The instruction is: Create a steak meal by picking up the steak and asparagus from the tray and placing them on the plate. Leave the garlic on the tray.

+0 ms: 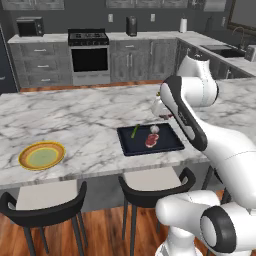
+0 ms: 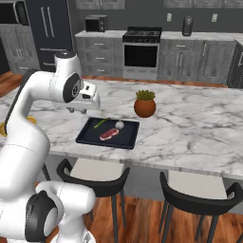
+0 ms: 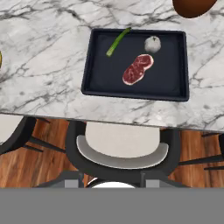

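Note:
The dark tray lies near the front edge of the marble island. On it rest the red steak, the whitish garlic just behind the steak, and the green asparagus at the tray's far left corner. The yellow-rimmed plate sits far to the tray's left. My gripper hovers high in front of the tray, looking down on it, open, with nothing between its fingers.
A plant in a brown pot stands on the counter just behind and to the right of the tray. Dark stools with pale seats are tucked under the counter's front edge.

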Available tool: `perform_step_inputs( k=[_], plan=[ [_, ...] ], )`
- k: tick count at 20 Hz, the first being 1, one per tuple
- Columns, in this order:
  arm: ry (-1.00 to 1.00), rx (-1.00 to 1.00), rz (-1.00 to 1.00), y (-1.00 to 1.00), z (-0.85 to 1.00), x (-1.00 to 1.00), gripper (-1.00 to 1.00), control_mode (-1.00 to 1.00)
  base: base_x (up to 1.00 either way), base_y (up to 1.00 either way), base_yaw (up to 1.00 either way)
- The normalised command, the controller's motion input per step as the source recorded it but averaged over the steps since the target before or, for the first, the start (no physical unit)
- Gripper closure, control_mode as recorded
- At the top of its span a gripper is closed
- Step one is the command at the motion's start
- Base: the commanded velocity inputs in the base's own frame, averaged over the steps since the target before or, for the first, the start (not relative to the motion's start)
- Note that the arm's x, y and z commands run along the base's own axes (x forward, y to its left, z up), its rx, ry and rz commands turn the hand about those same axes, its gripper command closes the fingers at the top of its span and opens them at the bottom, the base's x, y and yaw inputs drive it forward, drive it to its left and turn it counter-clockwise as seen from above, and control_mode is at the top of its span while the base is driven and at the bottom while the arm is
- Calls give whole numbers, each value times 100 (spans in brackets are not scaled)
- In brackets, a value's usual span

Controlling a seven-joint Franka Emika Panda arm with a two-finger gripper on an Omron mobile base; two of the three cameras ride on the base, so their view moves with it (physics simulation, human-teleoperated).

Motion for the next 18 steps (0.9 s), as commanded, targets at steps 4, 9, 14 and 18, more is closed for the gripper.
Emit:
perform_step_inputs(
  k=[4,9,14,18],
  plan=[
    [0,0,0,0,-22,0,-100,-100,0,0,0],
    [0,-1,-7,0,-58,3,-100,-100,0,0,0],
    [0,0,-17,6,-66,27,-100,-100,0,0,0],
    [2,0,-16,-2,-61,35,-100,-100,0,0,0]
  ],
)
